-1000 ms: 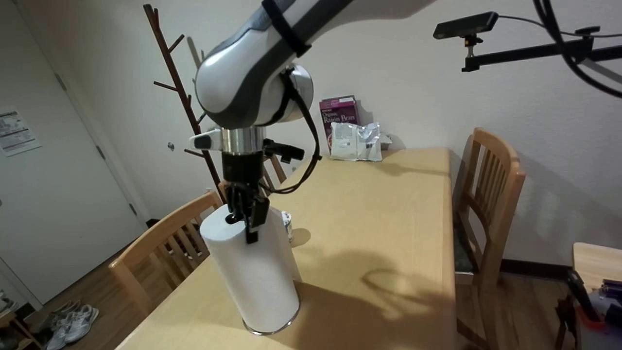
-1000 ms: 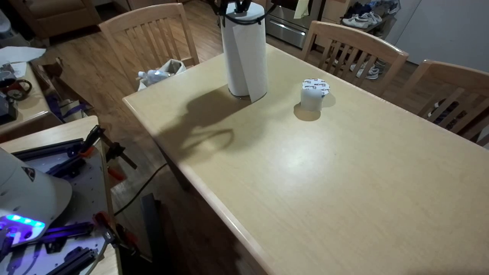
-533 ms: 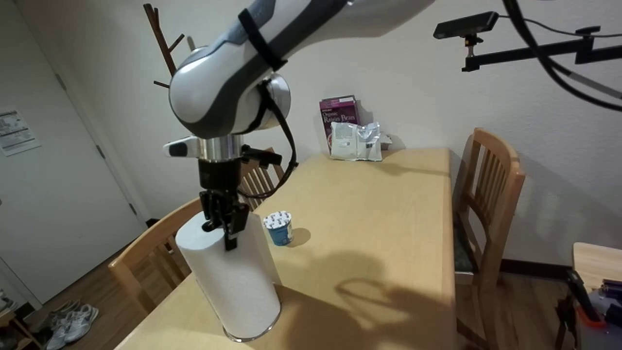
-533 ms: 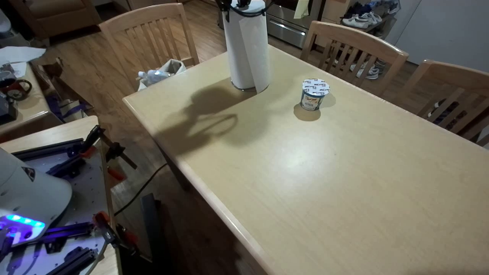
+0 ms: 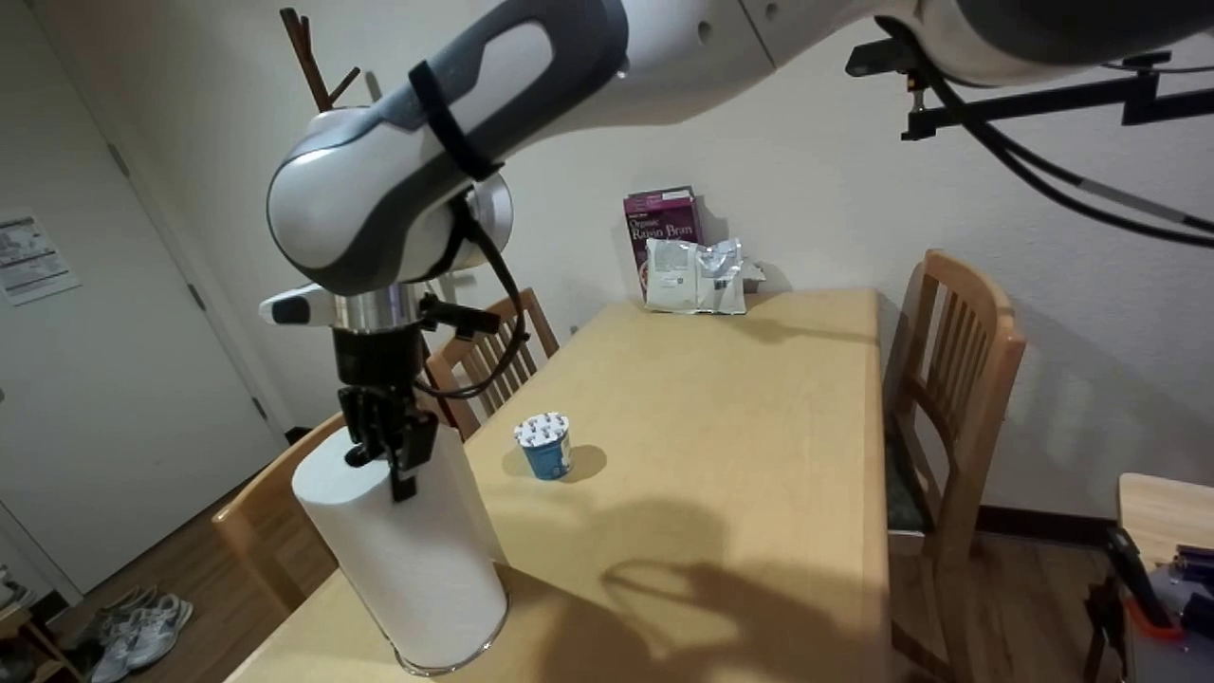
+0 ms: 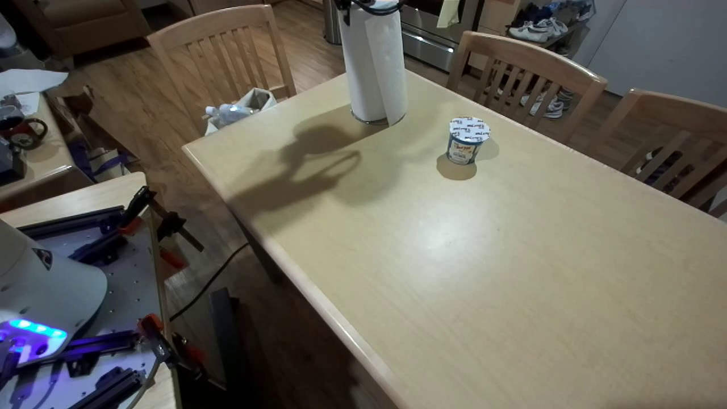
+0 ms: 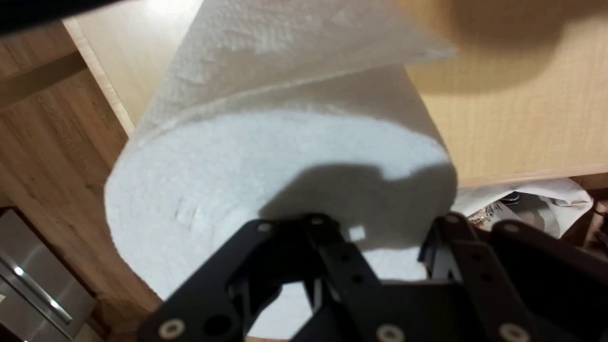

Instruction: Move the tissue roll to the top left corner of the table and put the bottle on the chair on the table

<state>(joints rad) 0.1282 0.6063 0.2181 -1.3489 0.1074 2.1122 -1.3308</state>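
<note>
Roll-moving step, apparently: before me, a black two-fingered gripper (image 5: 381, 472) clamps the tall white paper-towel roll (image 5: 413, 564) at the near left of the long light-wood table (image 5: 730, 398), the next move likely calling for upright travel cornerward.

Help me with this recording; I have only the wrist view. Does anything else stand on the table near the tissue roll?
Observer: Yes, in both exterior views a small blue cup stands upright on the table, apart from the tissue roll.
Operator: Where's the bottle?
Observer: In an exterior view, a clear bottle shows at a pale bag, in front of the slatted back of a chair; inside or against the bag, I cannot tell.
Operator: And at the table's other end?
Observer: In an exterior view, a purple Raisin Bran box stands behind silvery packaging.
</note>
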